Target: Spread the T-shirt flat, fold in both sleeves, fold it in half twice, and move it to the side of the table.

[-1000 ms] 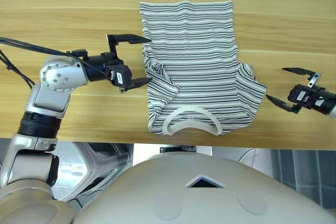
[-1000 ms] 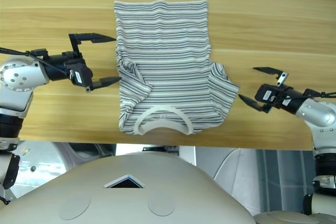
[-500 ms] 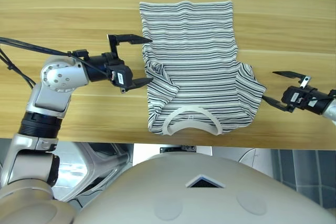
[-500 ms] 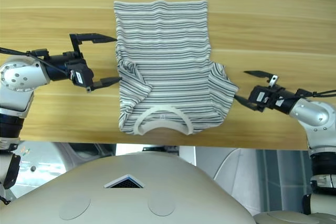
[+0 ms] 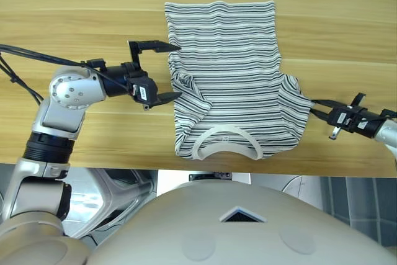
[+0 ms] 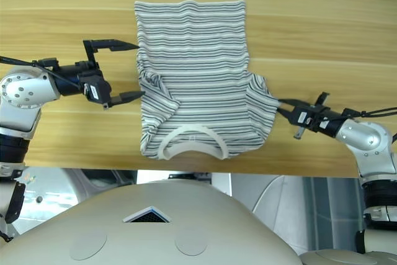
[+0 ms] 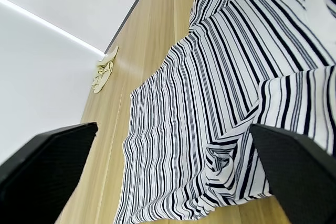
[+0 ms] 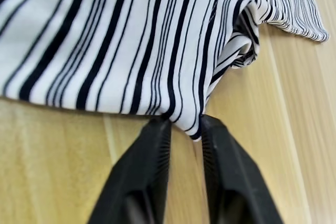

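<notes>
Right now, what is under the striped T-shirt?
The T-shirt lies on the wooden table, whose planks show all around it. Whatever is directly beneath the cloth, including under the bunched left sleeve, is covered and cannot be seen.

T-shirt (image 5: 226,72) at table's (image 5: 74,4) near edge

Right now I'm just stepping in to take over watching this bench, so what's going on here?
A humanoid robot is working on a striped T-shirt lying on a wooden table, collar toward the robot. Its right hand is pinched shut on the edge of the right sleeve, low against the tabletop. Its left hand sits open beside the crumpled left sleeve, gripping nothing. The left sleeve looks bunched rather than neatly folded, and the shirt is not yet folded in half.
</notes>
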You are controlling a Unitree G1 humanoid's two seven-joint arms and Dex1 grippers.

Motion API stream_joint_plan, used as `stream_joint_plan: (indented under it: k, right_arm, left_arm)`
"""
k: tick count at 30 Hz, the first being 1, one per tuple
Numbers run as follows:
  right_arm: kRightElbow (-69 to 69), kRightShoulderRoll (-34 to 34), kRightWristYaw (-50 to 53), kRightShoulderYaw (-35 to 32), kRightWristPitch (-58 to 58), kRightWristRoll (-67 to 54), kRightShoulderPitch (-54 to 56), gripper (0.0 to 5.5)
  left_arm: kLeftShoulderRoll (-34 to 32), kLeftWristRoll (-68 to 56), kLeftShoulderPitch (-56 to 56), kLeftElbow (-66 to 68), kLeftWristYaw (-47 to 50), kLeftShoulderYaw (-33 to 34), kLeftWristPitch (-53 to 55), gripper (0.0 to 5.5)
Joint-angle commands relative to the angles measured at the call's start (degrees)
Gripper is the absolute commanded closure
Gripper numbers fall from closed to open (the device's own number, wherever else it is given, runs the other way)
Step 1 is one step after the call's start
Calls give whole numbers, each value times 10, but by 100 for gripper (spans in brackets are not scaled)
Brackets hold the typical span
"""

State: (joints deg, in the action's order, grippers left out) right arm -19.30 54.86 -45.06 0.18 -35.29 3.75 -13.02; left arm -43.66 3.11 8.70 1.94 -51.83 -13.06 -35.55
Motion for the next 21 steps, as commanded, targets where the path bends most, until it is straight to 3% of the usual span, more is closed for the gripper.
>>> stream_joint_plan:
  k: [1,2,16,21]
  right_arm:
    - [2,0,-4,1,4,1,-1,527]
    - [2,0,-4,1,2,0,-2,547]
    - [135,3,-5,-45,5,-74,-27,547]
    - [212,-24,8,-22,52,-50,7,547]
  left_arm:
    - [1,7,8,2,1,-4,-3,10]
    - [2,7,8,2,1,-5,-3,10]
    - [8,12,9,13,5,-6,-9,10]
    - [9,15,9,18,6,-5,-11,10]
